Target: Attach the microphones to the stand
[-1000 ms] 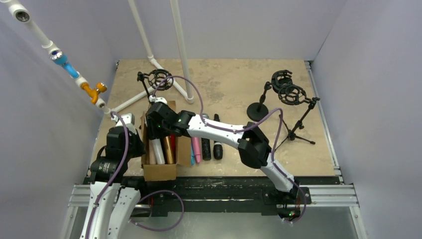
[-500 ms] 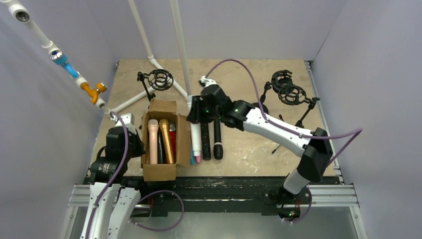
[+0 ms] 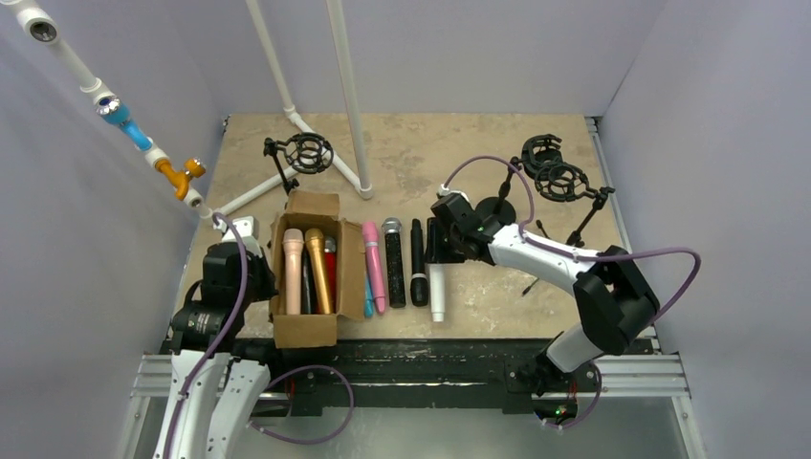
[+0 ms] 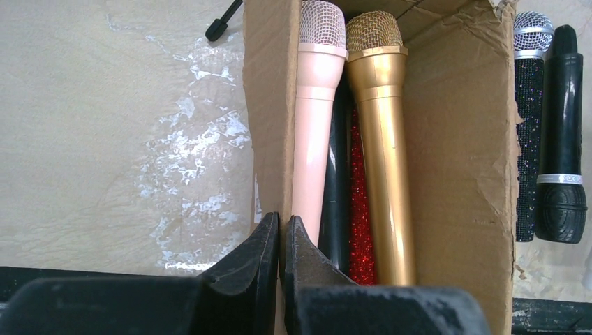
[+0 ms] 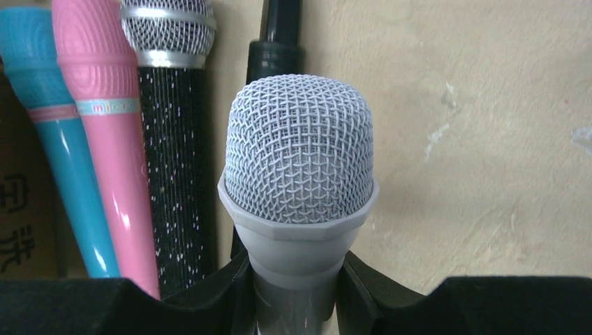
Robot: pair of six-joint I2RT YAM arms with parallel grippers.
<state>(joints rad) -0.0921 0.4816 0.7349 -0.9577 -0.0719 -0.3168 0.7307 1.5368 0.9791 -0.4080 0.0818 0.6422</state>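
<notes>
My right gripper is shut on a white microphone just below its mesh head. In the top view that white microphone lies in line with the row on the table, right of the black one, in my right gripper. The row also holds a glitter-black, a pink and a blue microphone. Peach, gold, red glitter and black microphones sit in a cardboard box. My left gripper is shut on the box's left wall.
A stand with a shock mount stands behind the box. Two more stands with a round base and tripod legs are at the back right, close to my right arm. White PVC pipes rise at the back.
My right gripper has carried the white microphone out of the box and rightward, past the row on the table, to its right end. The left arm has not moved.
</notes>
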